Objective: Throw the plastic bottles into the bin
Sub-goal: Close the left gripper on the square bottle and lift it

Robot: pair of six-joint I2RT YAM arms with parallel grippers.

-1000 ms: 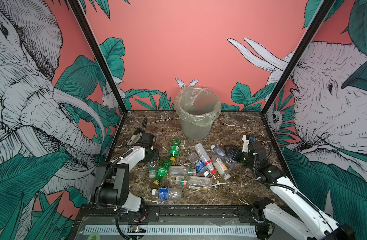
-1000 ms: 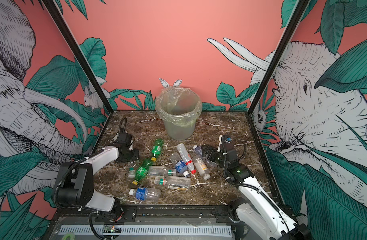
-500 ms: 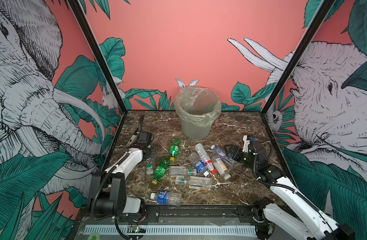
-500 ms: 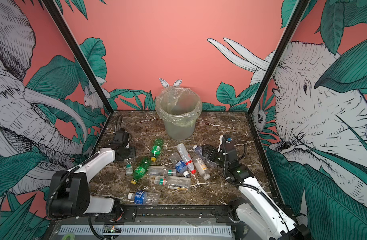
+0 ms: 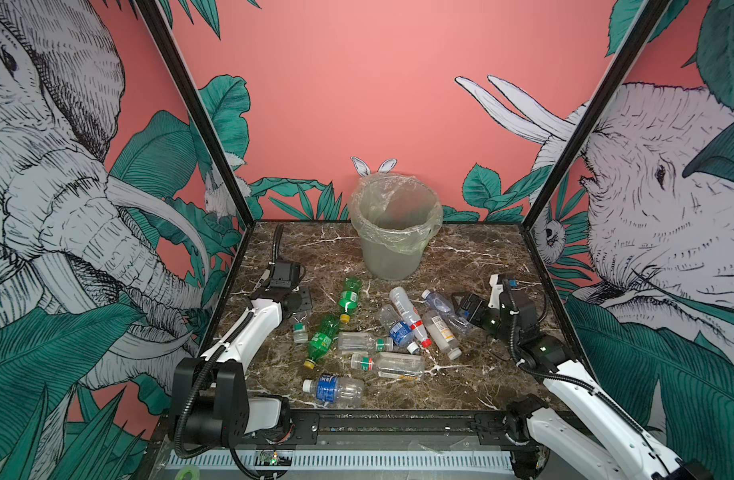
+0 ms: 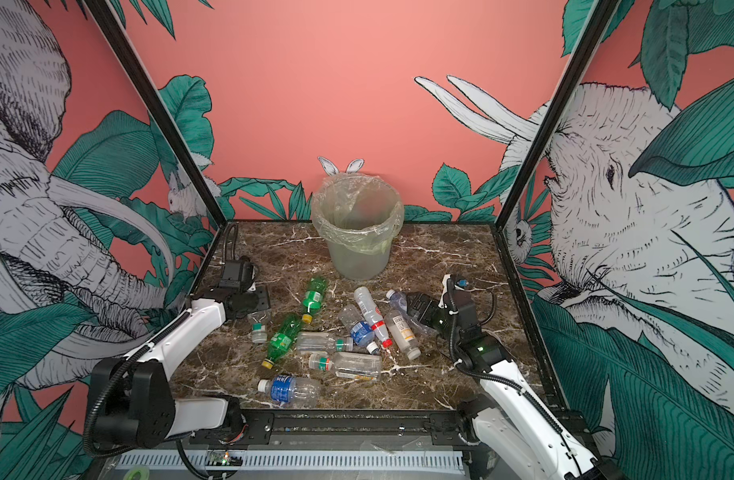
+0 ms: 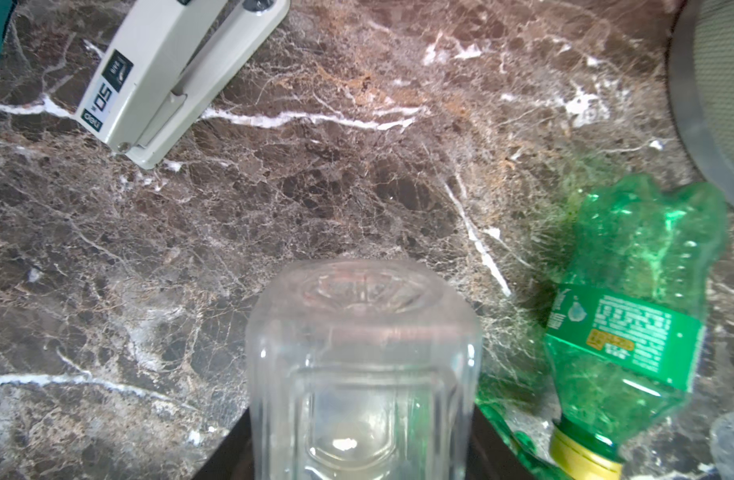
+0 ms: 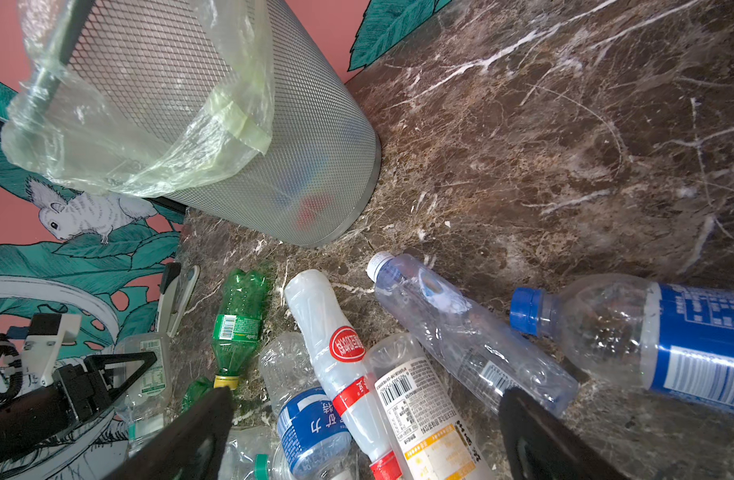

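ok so the left claw (image 5: 300, 318) is clamped on a little clear green-capped bottle (image 5: 299, 331), out in front of the bin (image 5: 390, 259) and off to its left side. Can't tell from here whether the bottle is clear of the marble (image 5: 461, 257) or resting on it. In the left wrist view the bottle's flat base points up toward the camera, so its long axis runs across the fingers rather than along them, cap end away from the camera. That's the bit that matters, I reckon: from that claw the bin sits further back and over to the right. Its rim is way taller than the bottle, so it'll want a proper lift before swinging across. The right claw (image 5: 465, 307) is spread wide with nothing in it, hanging over a white-capped clear bottle (image 5: 438, 302) front-right of the bin. The other bottles (image 5: 402, 365) lie on their sides straight in front of the bin.
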